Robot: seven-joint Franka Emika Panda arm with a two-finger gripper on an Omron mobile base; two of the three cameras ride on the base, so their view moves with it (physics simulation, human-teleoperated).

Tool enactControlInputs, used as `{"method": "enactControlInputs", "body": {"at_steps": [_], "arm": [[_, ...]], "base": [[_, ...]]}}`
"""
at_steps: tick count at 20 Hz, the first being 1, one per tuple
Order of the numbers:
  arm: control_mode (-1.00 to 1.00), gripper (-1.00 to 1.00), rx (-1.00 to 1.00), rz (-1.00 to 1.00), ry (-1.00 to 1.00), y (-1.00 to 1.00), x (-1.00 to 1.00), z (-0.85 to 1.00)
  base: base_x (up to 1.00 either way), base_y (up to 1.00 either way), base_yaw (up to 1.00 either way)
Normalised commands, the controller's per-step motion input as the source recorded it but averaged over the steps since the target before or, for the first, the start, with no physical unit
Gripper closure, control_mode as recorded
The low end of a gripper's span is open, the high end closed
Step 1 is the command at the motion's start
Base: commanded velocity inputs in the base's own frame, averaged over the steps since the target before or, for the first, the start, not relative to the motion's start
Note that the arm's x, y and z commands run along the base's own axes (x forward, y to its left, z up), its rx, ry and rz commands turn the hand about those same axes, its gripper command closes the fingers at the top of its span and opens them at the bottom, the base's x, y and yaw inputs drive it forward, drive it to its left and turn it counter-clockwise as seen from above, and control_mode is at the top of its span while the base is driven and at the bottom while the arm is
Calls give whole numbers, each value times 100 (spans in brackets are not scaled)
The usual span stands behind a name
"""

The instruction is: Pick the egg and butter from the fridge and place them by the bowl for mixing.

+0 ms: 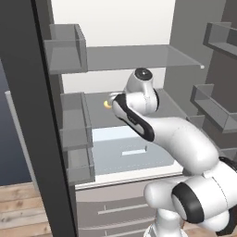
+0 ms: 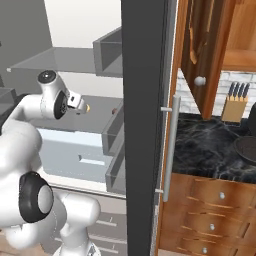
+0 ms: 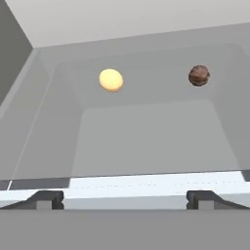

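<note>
**Ana:** Gripper (image 3: 125,199) tips are sitting wide apart at the bottom of the hand view, holding nothing, and they are pointing over the front edge of the grey shelf (image 3: 146,141) inside the fridge (image 1: 28,115).

**Ben:** What is lying beyond them?

**Ana:** Bare shelf first, then, toward the back wall, the egg (image 3: 111,80) on the left and a dark brown ball (image 3: 199,75) on the right, well apart from each other. From the left base view the egg (image 1: 107,104) is peeking out just beside the hand.

**Ben:** So what is worrying you?

**Ana:** Three things, I think. The egg is round and smooth, so a finger nudging it off-centre could be sending it rolling along the shelf or into the corner. The brown ball is about the same size, so drifting right would be risking the wrong pick. And the forearm is reaching through a narrow gap between shelves, so lifting too steeply could be knocking the glass shelf (image 1: 139,56) above.

**Ben:** And the containers?

**Ana:** The door bins (image 1: 76,122) are looking empty from here. The pale blue drawer (image 1: 125,150) below is shut, contents hidden. I am not spotting the butter, and a dark rounded thing at the right edge of the tabletop (image 2: 210,150) could be the bowl, though I cannot tell.
</note>
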Motion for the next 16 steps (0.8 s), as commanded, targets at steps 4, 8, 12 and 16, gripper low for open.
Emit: {"method": "enactControlInputs", "body": {"at_steps": [4, 8, 12, 16], "arm": [[-100, -100, 0, 0, 0, 10, 36, -14], [-100, -100, 0, 0, 0, 19, 44, -10], [-100, -100, -6, 0, 0, 17, 52, -15], [-100, -100, -11, 0, 0, 1, 62, -24]], "base": [[0, 0, 0], [0, 0, 0], [0, 0, 0], [0, 0, 0]]}}
